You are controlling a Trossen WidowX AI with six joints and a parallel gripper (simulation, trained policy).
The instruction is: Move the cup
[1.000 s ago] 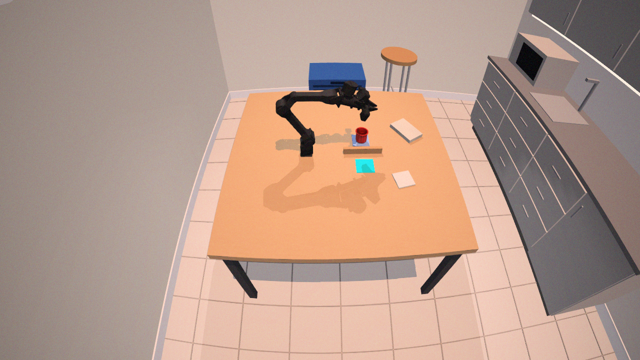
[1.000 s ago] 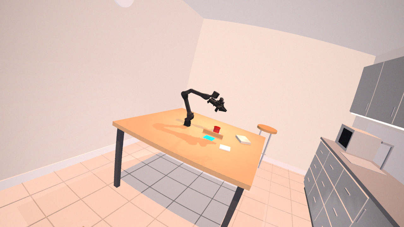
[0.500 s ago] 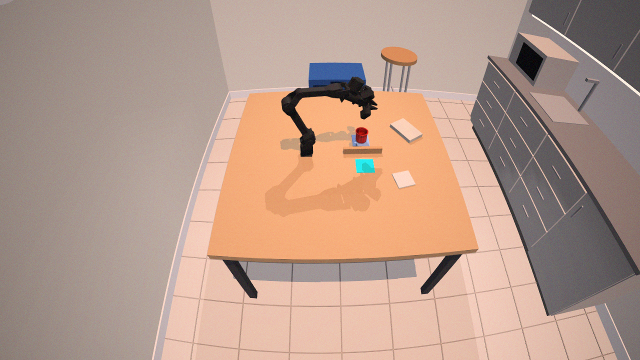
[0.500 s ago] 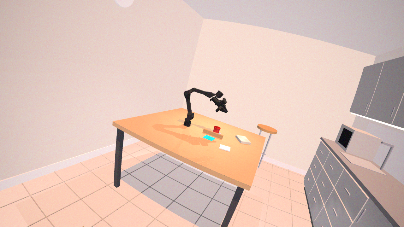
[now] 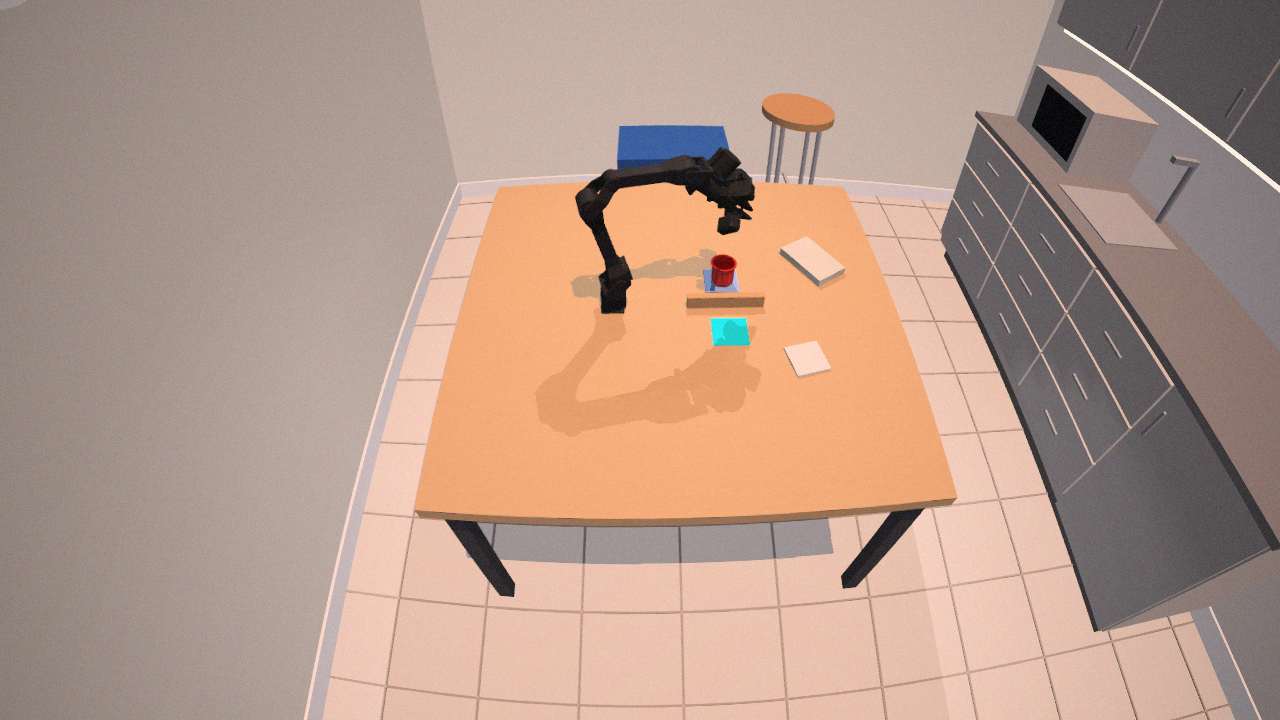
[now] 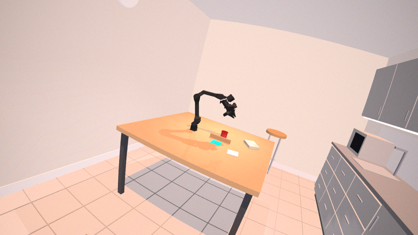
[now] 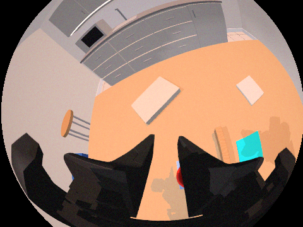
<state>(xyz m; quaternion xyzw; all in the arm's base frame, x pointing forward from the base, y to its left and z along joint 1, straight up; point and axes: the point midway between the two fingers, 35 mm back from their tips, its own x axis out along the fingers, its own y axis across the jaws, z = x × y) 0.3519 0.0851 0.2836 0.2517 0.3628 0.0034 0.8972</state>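
A ribbed, round red cup [image 5: 723,271] [image 6: 224,134] [image 7: 180,177] is standing upright on the flat, square blue pad [image 5: 708,283] [image 7: 182,187]. Above the wooden table [image 5: 680,465] [image 6: 181,148] [image 7: 202,91], the angular black gripper [image 5: 739,222] [image 6: 229,116] [image 7: 166,139] is hovering partly open, gripping nothing.

The fingers [image 5: 742,205] [image 6: 233,112] have spread apart and tipped further downward.
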